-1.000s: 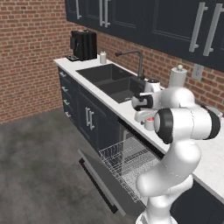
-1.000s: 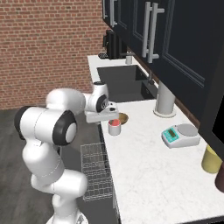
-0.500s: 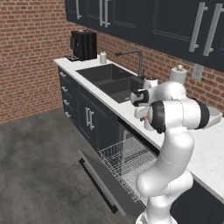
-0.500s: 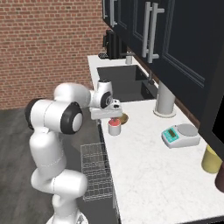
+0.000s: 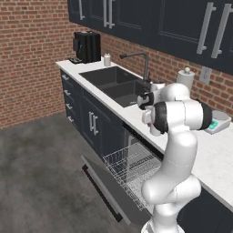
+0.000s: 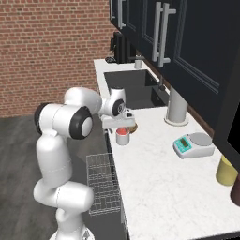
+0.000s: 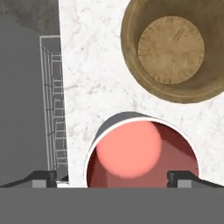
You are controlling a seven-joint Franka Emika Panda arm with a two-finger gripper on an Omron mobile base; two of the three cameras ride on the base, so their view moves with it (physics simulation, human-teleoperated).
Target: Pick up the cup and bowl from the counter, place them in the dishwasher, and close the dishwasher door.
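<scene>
Pincer [image 7: 113,175] hanging released above cup [image 7: 141,153], fingertips [image 7: 40,176] standing wide on either side of rim, not touching. Cup sitting upright on counter [image 7: 89,70] near front edge, just beside bowl [image 7: 175,48]. Rack [image 5: 132,169] showing inside dishwasher below, door [image 5: 105,187] lying dropped open.

A short white cylindrical cup [image 7: 141,151] with a glossy red-pink inside is seen beside a round brown wood-grained bowl [image 7: 175,48]. Both are carried on a white marble-veined counter [image 7: 92,74] with faint grey streaks. A white wire rack [image 5: 129,168] is shown above a grey drop-down door panel [image 5: 107,189]. Red-brown brick [image 5: 32,50] covers the wall.
</scene>
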